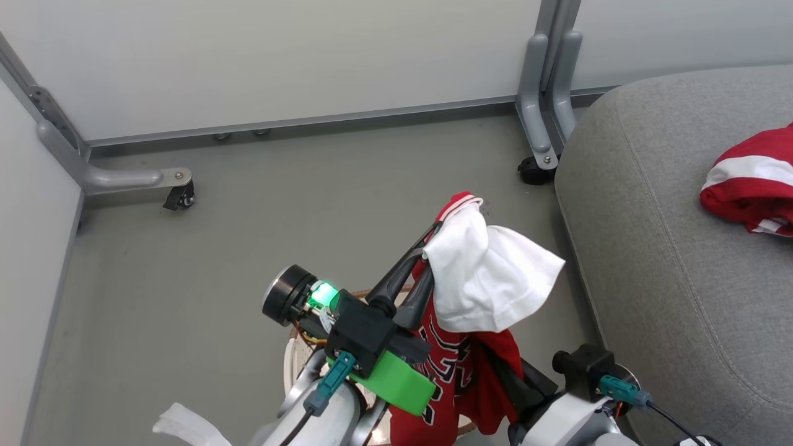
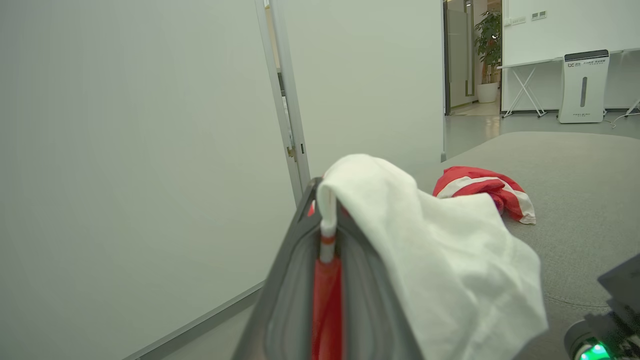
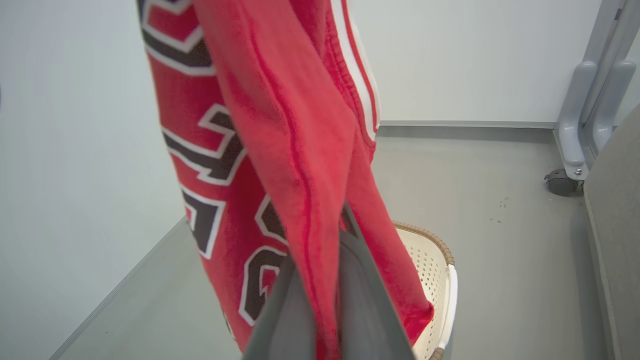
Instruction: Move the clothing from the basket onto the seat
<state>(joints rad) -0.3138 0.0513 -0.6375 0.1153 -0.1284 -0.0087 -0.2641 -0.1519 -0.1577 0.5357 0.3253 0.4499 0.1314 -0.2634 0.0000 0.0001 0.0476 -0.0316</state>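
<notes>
Red jersey [image 1: 455, 365] x1 in L gripper [image 1: 432, 244], R gripper [image 3: 320, 260]; garment [image 1: 749, 186] x1 on seat [image 1: 650, 248].

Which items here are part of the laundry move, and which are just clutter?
Job: jersey, clamped in left gripper and right gripper; second garment, lying on the seat; basket.
Lying about: partition casters; air purifier; plant.

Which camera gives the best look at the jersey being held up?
Right wrist view: the red jersey hangs close, its black-and-white print large and sharp. Head view catches part of the print, below white fabric; left wrist view gives a pinched red strip.
</notes>
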